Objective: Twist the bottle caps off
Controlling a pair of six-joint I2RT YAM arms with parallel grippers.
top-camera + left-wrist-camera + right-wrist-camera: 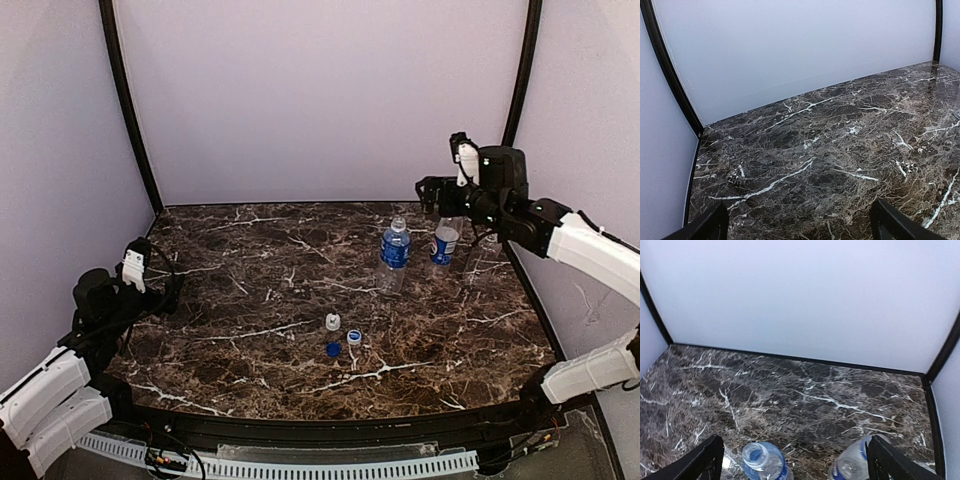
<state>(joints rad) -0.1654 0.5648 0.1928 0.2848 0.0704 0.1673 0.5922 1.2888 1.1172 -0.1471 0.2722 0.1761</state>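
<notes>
Toward the back right of the surface (250,300), two clear plastic bottles stand upright, near each other: the blue-label bottle (394,255) on the left, the Pepsi bottle (444,243) on the right. The right wrist view shows both necks open. Three small round caps lie close together near the centre: a white cap (333,321), a blue cap (333,349) just nearer, and a second blue cap (354,338) to their right. The right pincer (432,195) hovers above the bottles, jaws spread wide, holding nothing. The left pincer (165,288) sits at the left edge, jaws wide, empty, well apart from all items. The surface is glossy dark brown marble with white veins. Pale walls (320,100) and black corner posts (128,110) enclose it.
</notes>
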